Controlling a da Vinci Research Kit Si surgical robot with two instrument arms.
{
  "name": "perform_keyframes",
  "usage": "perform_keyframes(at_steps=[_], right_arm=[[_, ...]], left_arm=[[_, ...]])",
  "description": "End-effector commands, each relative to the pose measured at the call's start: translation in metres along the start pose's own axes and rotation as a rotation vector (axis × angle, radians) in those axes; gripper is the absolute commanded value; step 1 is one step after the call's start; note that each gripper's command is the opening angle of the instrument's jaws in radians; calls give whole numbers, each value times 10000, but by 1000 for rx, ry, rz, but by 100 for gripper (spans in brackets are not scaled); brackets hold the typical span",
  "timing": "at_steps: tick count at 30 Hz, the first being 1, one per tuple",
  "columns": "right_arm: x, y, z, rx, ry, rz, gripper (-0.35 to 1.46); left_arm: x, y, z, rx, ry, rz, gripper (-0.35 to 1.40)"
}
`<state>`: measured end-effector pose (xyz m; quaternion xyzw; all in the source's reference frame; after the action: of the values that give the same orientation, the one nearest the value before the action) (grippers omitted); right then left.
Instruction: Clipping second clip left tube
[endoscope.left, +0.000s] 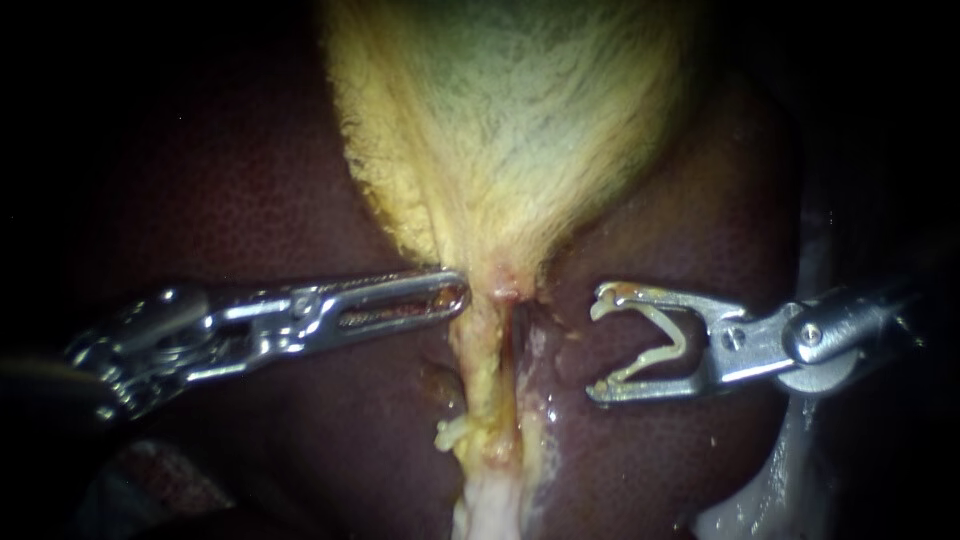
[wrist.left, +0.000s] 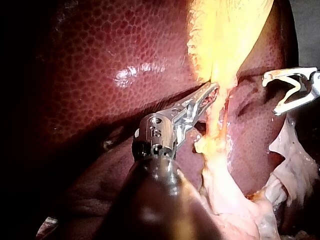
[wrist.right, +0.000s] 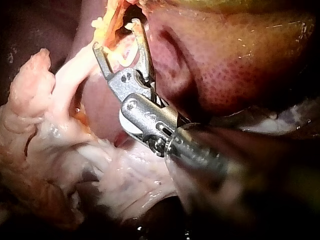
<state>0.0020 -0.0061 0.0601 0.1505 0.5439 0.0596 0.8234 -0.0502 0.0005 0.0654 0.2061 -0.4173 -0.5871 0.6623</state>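
Observation:
The yellow-green gallbladder (endoscope.left: 510, 110) narrows to a neck, and a yellowish tube (endoscope.left: 482, 385) runs down from it over the dark liver (endoscope.left: 250, 200). My left instrument (endoscope.left: 462, 295) comes in level from the left. Its slotted jaws lie together, with the tip against the tube's left edge just under the neck (wrist.left: 214, 90). My right instrument (endoscope.left: 595, 345) stands a short way to the right of the tube, apart from it. Its jaws are spread wide with an open pale clip (endoscope.left: 660, 345) seated between them, mouth toward the tube (wrist.right: 116, 35).
Pale, loose tissue (endoscope.left: 490, 510) trails off below the tube and along the liver's right edge (endoscope.left: 780, 480). In the right wrist view this whitish tissue (wrist.right: 60, 130) lies beside and under the right instrument. A small yellow fat lump (endoscope.left: 450, 435) hangs on the tube's left side.

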Motion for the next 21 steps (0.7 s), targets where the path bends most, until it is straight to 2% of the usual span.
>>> perform_keyframes(at_steps=[1, 7, 13, 18, 21], right_arm=[[0, 0, 1, 0, 0, -1, 60], [-12, -12, 35, 19, 6, 1, 60], [-31, -26, 99, 48, 10, 61, 60], [-48, -27, 144, 62, 10, 93, 59], [-58, -22, 157, 63, 8, 110, 58]], left_arm=[[0, 0, -1, 0, 0, 0, -35], [-4, 0, -15, 6, 6, -2, -35], [-6, 8, -41, 2, 4, -1, -35], [-15, 13, -63, -9, -1, -4, -35], [-19, 11, -71, -14, -4, -6, -35]])
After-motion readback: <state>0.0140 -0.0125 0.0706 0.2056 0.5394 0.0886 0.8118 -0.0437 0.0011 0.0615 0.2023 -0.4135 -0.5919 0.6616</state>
